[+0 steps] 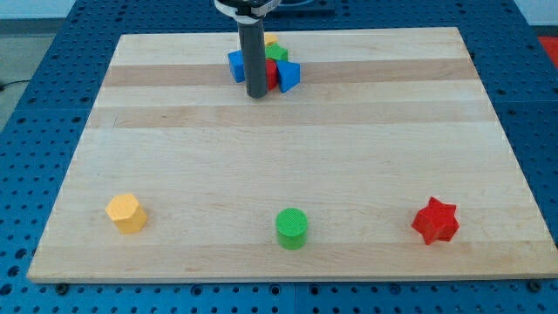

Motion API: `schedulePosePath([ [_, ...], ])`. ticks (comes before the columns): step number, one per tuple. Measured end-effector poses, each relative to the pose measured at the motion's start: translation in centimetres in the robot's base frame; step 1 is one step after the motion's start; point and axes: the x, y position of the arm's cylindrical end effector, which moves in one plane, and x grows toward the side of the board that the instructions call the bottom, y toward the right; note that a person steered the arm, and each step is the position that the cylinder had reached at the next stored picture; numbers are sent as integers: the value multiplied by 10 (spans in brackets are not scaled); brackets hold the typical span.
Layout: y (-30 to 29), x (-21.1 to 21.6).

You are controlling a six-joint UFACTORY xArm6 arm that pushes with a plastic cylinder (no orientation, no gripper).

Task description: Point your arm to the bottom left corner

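Observation:
My tip (257,94) rests on the wooden board (288,157) near the view's top, just in front of a tight cluster of blocks. The cluster holds a blue block (235,65) on the left, a blue block (289,76) on the right, a red block (272,73), a green block (277,54) and a yellow block (269,40) behind; the rod hides part of them. Near the view's bottom stand a yellow hexagonal block (126,213) at the left, a green cylinder (291,228) in the middle and a red star block (435,220) at the right.
The board lies on a blue perforated table (35,96) that shows on all sides of it.

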Motion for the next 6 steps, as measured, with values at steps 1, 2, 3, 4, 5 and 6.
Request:
schedulePosePath([
  [1, -17, 44],
  [2, -22, 106],
  [3, -39, 171],
  [4, -82, 236],
  [5, -150, 275],
  [6, -192, 274],
])
